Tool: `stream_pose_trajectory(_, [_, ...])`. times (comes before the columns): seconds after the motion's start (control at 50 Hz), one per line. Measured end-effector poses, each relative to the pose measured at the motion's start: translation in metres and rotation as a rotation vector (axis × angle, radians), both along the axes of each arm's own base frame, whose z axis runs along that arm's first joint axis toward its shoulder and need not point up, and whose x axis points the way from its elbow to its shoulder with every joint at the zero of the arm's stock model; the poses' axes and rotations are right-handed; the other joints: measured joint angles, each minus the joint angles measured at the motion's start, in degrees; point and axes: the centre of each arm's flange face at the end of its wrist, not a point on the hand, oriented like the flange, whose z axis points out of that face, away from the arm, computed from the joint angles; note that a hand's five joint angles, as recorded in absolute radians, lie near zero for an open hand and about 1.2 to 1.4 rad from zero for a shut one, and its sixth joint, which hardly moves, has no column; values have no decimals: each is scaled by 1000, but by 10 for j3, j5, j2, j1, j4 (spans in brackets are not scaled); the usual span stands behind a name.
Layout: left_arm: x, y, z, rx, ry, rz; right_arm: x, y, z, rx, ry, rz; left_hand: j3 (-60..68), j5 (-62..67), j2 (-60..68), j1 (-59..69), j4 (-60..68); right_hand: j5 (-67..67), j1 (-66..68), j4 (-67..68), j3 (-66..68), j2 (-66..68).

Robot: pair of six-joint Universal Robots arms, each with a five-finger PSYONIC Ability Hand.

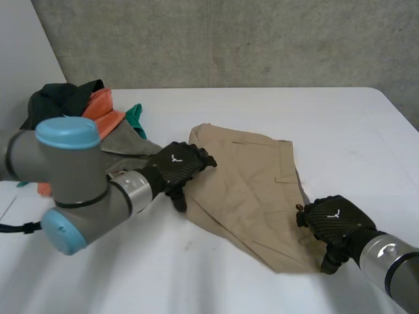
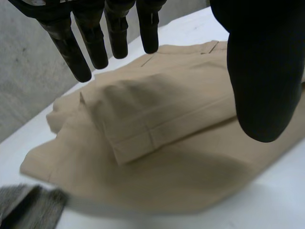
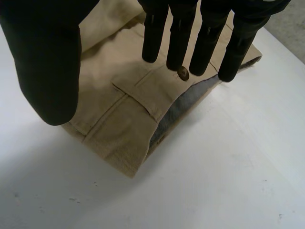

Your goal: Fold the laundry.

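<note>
left robot hand (image 1: 175, 165) and right robot hand (image 1: 334, 222) are spread wide, gripping nothing, over the far-left and near-right ends of the khaki shorts (image 1: 252, 190) — mid-fold, likely needing a pinch next.

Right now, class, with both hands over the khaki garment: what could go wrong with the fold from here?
1. The open left hand hovers over a doubled-over hem; a sloppy grab could bunch it.
2. The open right hand is at the gaping waistband of the khaki garment; it may catch only the top layer.
3. The left arm sits close to the clothes pile and might drag it.
</note>
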Motion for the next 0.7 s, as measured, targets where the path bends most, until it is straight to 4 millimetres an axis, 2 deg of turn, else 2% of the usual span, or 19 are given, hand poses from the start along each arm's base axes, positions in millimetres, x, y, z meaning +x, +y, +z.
stream_pose_trajectory(0.14, [-16, -8, -14, -67, 30, -26, -1, 2, -14, -29, -12, 4, 80, 82, 79, 82, 79, 38, 39, 42, 43, 45])
stream_pose_trajectory(0.26, [-26, -15, -30, -73, 16, -34, 0, 2, -26, -30, -14, 8, 242, 238, 244, 251, 241, 121, 127, 134, 134, 138])
stream_pose_trajectory(0.3, [-27, -16, -34, -68, 4, -36, 0, 1, -28, -31, -15, 8, 272, 267, 279, 281, 271, 179, 173, 194, 193, 197])
stream_pose_trajectory(0.32, [-28, -17, -38, -64, -9, -38, 0, 0, -29, -37, -17, 8, 393, 384, 404, 401, 394, 283, 245, 308, 306, 312])
stream_pose_trajectory(0.34, [-28, -17, -38, -63, -16, -39, 0, -1, -29, -41, -17, 7, 446, 435, 450, 452, 449, 322, 262, 344, 343, 345])
stream_pose_trajectory(0.42, [-28, -18, -30, -83, -47, -23, 2, -6, -23, -80, -26, -1, 503, 479, 513, 480, 513, 371, 292, 398, 393, 375])
stream_pose_trajectory(0.5, [-25, -18, 6, -145, -47, 39, 3, -14, 0, -155, -50, -20, 506, 479, 516, 480, 516, 383, 306, 400, 396, 385])
stream_pose_trajectory(0.56, [-17, -12, 54, -221, -5, 104, 4, -19, 32, -229, -79, -34, 506, 479, 516, 480, 516, 387, 307, 400, 396, 385])
stream_pose_trajectory(0.58, [-16, -10, 61, -231, 3, 112, 4, -19, 37, -239, -83, -35, 506, 479, 516, 480, 516, 387, 307, 400, 396, 385])
stream_pose_trajectory(0.6, [-14, -7, 72, -248, 17, 123, 4, -19, 44, -250, -88, -36, 506, 479, 516, 480, 516, 388, 307, 400, 396, 385])
stream_pose_trajectory(0.64, [-5, 6, 109, -301, 63, 149, 4, -19, 74, -299, -110, -35, 509, 479, 516, 480, 516, 388, 307, 400, 396, 386])
stream_pose_trajectory(0.66, [-4, 8, 113, -307, 68, 152, 4, -19, 79, -307, -113, -35, 509, 479, 516, 480, 516, 388, 307, 400, 396, 386])
stream_pose_trajectory(0.7, [5, 22, 139, -334, 92, 161, 3, -18, 101, -339, -125, -32, 510, 479, 517, 480, 516, 388, 307, 400, 396, 386])
